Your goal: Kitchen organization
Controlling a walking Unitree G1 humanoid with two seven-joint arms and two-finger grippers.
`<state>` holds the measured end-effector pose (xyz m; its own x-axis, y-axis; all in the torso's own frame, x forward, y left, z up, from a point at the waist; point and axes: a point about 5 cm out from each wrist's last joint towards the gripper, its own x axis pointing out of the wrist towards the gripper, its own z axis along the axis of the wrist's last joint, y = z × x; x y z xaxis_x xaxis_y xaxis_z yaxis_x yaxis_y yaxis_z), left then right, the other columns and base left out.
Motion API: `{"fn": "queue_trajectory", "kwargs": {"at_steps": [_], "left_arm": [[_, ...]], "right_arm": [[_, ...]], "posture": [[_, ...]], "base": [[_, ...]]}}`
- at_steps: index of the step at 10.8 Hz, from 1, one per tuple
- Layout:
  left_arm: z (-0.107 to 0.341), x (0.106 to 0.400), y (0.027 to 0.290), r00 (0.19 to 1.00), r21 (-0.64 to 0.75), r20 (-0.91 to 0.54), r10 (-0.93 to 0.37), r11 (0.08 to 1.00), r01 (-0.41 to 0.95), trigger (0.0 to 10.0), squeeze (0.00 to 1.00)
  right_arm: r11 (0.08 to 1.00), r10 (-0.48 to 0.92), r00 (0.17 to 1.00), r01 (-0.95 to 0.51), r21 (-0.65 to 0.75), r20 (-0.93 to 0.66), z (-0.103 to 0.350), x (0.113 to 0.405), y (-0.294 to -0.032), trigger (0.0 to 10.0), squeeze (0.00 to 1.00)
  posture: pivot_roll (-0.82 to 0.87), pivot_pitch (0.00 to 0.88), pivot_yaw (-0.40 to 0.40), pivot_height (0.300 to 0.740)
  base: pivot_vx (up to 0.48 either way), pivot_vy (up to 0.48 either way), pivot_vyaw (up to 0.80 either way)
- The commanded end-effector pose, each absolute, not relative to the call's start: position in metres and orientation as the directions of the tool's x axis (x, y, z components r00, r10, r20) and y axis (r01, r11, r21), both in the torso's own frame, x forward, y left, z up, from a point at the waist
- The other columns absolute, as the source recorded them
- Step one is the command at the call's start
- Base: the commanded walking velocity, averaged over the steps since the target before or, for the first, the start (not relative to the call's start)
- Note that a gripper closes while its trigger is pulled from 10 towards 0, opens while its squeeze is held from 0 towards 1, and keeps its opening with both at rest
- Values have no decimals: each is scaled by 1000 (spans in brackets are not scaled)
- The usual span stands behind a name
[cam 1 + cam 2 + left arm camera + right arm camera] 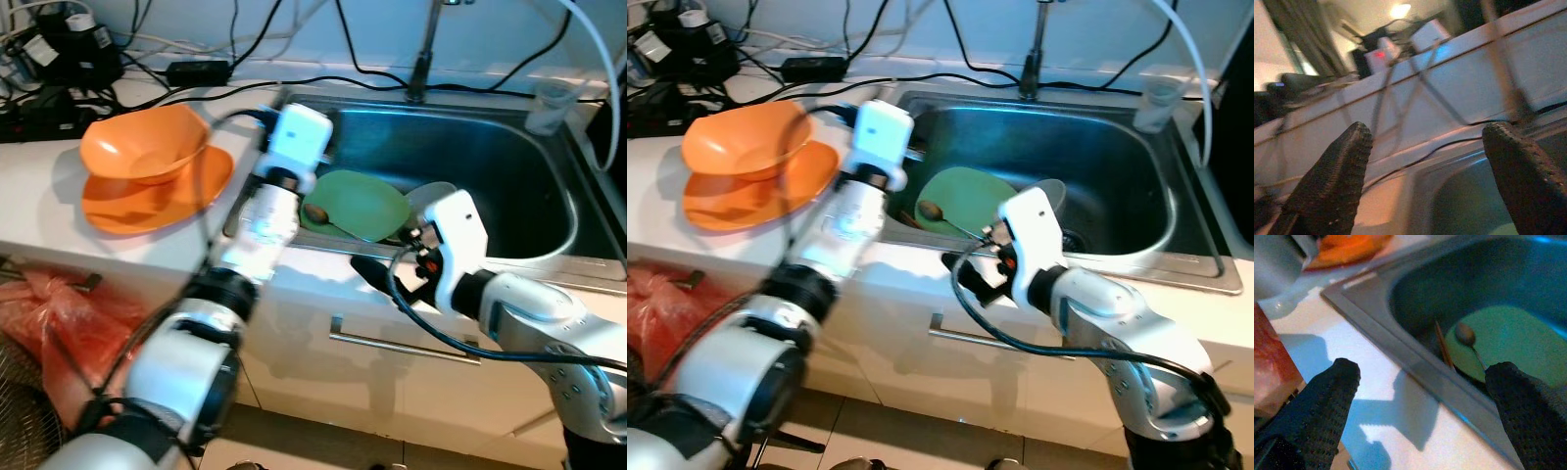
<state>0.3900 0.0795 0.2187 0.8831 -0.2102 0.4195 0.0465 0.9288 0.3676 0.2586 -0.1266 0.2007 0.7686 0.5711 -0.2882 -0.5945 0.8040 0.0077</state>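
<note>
The sink (509, 186) holds 1 green plate (358, 204) with 1 spoon (1469, 340) on it, probably waiting to be cleared. On the worktop (39, 196), 1 orange bowl (147, 142) sits stacked on 1 orange plate (157, 196). The left gripper (1425, 176) reaches over the sink's left rim, fingers spread; the right gripper (1420, 416) hovers at the front rim, fingers spread, empty.

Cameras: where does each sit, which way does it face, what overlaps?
Left eye, right eye: head stereo pair, looking down at the sink, green plate, orange bowl; both arms show.
Left wrist: over the sink's left rim, facing the back wall and cables; open fingers.
Right wrist: at the counter's front edge, facing the plate and spoon; open fingers.
Shared: the plate in the head views and right wrist.
</note>
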Motion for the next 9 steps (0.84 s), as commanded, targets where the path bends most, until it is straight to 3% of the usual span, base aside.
{"fn": "queue_trajectory", "kwargs": {"at_steps": [1, 6, 9], "left_arm": [[215, 390, 88, 894, 391, 413, -173, 921, -2, 10000, 1000], [205, 387, 157, 916, 500, 401, -4, 839, -215, 10000, 1000], [193, 387, 187, 958, 568, 283, 35, 799, -197, 10000, 1000]], "right_arm": [[792, 590, 763, -611, 5, -262, 204, 260, -122, 10000, 0], [733, 667, 727, -680, -29, -165, 210, 264, -102, 10000, 0], [728, 673, 722, -685, -29, -162, 207, 263, -102, 10000, 0]], "posture": [[-121, 40, 32, 740], [-58, 37, 19, 740], [-56, 42, 22, 740]], "base": [[0, 0, 0], [0, 0, 0], [0, 0, 0]]}}
